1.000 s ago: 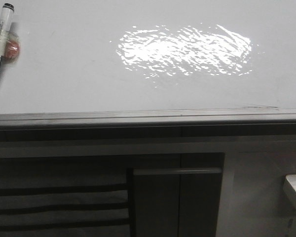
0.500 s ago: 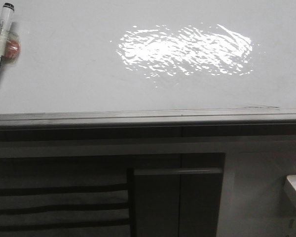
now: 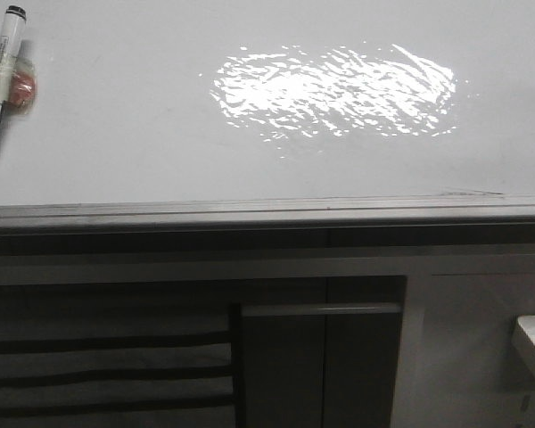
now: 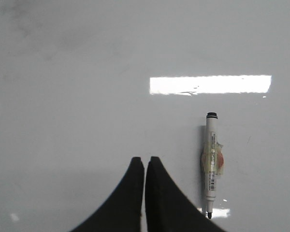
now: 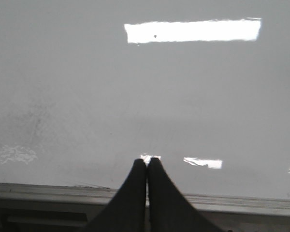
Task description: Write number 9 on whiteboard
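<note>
Nothing much has moved in the last second as far as I can tell: nearest in, the left gripper point(image 4: 144, 159) and right gripper point(image 5: 146, 161) both sit clenched with their black fingers pressed together and nothing between them, same blank scene as before. Further out, the marker point(image 3: 0, 82) lies flat at the whiteboard point(image 3: 143, 134)'s far left corner, with a reddish taped blob on its barrel, just beside the left gripper but untouched. No 9 on the board anywhere, so I'd say writing hasn't started and grabbing that marker comes first.
</note>
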Motion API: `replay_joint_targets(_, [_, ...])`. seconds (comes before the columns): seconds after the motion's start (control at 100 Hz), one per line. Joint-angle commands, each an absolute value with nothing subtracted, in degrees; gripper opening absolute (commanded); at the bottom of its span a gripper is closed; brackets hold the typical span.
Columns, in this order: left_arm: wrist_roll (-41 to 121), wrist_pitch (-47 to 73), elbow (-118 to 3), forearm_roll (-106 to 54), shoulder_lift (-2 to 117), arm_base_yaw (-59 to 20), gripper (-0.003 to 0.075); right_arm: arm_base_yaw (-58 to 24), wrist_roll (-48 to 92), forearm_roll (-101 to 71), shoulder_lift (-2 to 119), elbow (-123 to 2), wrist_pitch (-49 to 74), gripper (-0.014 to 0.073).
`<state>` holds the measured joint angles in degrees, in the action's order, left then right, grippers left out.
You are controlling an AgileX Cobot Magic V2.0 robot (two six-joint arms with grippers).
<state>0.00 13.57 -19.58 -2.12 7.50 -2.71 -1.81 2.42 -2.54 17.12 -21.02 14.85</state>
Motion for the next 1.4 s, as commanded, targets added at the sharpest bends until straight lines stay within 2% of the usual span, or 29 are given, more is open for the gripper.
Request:
replay_joint_targets(0.0, [-0.52,13.34,-24.53,-1.2,12.48,-3.12,-0.002,0.09,2.48,-1.63,22.98,-26.62,11.83,-0.0072])
replay_joint_targets(0.35, [-0.4,15.51,-30.16,-0.38,24.16,-3.12,-0.002,2.35,2.48,-1.52,33.91,-34.05,20.26,-0.0072])
replay_joint_targets(1.08, [-0.4,14.97,-30.16,-0.49,24.51,-3.12,-0.002,2.35,2.48,-1.62,34.29,-34.05,21.38,-0.0072])
replay_joint_targets(1.16, [-0.4,14.97,-30.16,-0.49,24.51,-3.12,-0.0019,2.35,2.48,-1.62,34.29,-34.05,20.65,-0.005])
replay_joint_targets(1.19, [-0.4,14.97,-30.16,-0.38,24.51,-3.12,-0.0013,2.35,2.48,-1.62,34.29,-34.05,20.52,-0.0016])
replay_joint_targets(1.24, [-0.4,14.97,-30.16,-0.38,24.51,-3.12,0.0027,2.35,2.48,-1.62,34.29,-34.05,20.26,0.0057])
replay_joint_targets(1.28, [-0.4,14.97,-30.16,0.0,24.56,-3.12,0.0097,2.35,2.48,-1.52,34.29,-34.05,20.26,0.0142])
replay_joint_targets(1.31, [-0.4,14.97,-30.16,-0.38,24.65,-3.12,0.0159,2.35,2.48,-1.52,34.29,-34.05,20.26,0.0205])
replay_joint_targets(1.37, [-0.4,14.97,-30.16,-0.38,24.65,-3.12,0.0331,2.35,2.48,-1.52,34.29,-34.05,20.26,0.0333])
replay_joint_targets(1.38, [-0.4,14.97,-30.16,-0.38,24.65,-3.12,0.0351,2.35,2.48,-1.52,34.29,-34.05,20.26,0.0378])
replay_joint_targets(1.39, [-0.4,14.97,-30.16,-0.38,24.65,-3.12,0.0389,2.35,2.48,-1.52,34.29,-34.05,20.26,0.0378])
